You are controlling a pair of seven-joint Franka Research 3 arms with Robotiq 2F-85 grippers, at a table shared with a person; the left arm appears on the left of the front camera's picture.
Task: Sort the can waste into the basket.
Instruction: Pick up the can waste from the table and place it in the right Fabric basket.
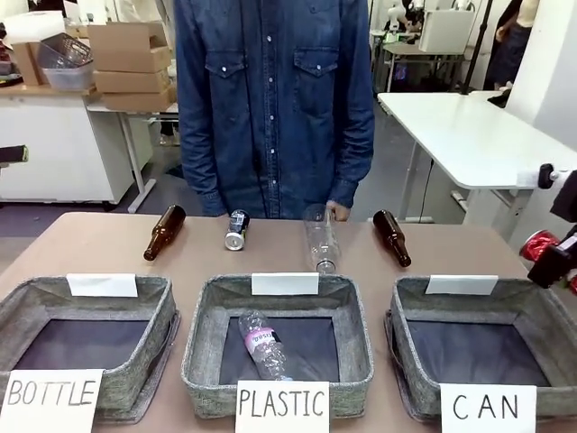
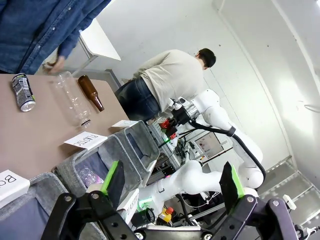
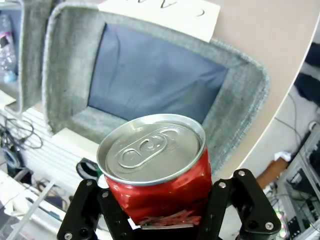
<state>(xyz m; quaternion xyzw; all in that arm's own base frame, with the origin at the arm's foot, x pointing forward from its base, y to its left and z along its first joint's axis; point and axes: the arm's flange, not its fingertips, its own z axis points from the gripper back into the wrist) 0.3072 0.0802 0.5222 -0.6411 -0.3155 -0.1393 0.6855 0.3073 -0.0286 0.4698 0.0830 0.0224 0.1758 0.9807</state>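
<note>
Crushed shiny red metal can (image 3: 155,175): clamped by its sides in the right gripper (image 3: 167,202), silver top facing the wrist camera. It sits at 3 o'clock in the front view, by the far right corner of the grey woven-fabric basket signed "CAN" (image 1: 410,311).

Dark printed can with silver ends (image 1: 236,229): lying on the brown table (image 1: 90,244), between a brown glass bottle (image 1: 164,232) at 9 o'clock and a clear plastic bottle (image 1: 319,239) at 3 o'clock.

Left gripper (image 2: 173,170): jaws wide apart, holding nothing.
</note>
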